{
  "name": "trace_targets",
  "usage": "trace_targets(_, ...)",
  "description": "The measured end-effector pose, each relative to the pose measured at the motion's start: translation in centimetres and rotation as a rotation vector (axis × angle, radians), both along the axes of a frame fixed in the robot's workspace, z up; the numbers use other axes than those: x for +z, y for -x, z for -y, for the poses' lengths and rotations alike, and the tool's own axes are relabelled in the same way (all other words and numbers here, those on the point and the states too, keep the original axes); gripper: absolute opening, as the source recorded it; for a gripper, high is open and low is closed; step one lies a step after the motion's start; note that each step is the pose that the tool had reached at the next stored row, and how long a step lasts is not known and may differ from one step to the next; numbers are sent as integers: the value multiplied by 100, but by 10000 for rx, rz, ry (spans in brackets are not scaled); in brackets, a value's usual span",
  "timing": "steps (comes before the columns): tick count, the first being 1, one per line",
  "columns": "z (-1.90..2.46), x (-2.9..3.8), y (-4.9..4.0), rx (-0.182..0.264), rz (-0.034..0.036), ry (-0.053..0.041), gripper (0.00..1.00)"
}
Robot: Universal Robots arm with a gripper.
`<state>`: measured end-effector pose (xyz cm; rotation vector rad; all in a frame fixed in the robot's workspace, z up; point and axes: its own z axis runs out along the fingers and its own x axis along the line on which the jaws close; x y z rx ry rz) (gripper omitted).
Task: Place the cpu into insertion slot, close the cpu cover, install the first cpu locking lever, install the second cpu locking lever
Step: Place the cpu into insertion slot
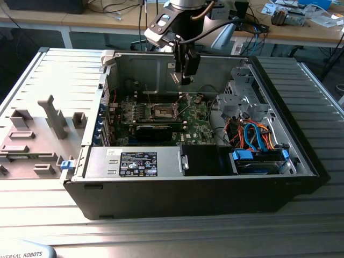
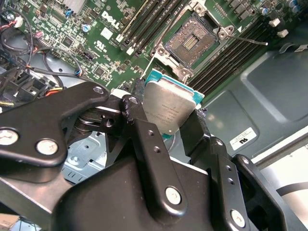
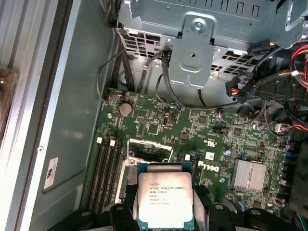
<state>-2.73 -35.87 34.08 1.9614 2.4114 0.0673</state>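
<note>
Gripper (image 2: 166, 113) closed on the cpu (image 3: 165, 199), one black finger on each of two opposite edges, the chip pinched between the tips. Silver-grey top faces both wrist cameras, with a teal-green rim around its edge in the second wrist view. Exterior view: the arm reaches down into the open computer case (image 1: 279, 107) and holds the chip in the air above the green motherboard (image 1: 196, 121), clear of the board and touching nothing. Insertion slot (image 2: 190, 43) sits below the chip with its dark contact field bare and nothing seated in it. Cpu cover (image 3: 149, 150) is a thin silvery frame just past the chip's far edge in the first wrist view, and it appears lifted off the socket. One locking lever (image 2: 250, 39), a thin wire, juts out free beside the slot. Memory slots (image 2: 154, 19) run along either side of the socket.
</note>
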Motion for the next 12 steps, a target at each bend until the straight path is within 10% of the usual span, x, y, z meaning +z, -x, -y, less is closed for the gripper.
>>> trace_targets(12, 0, -2, 0, -98, 0, 0, 54)
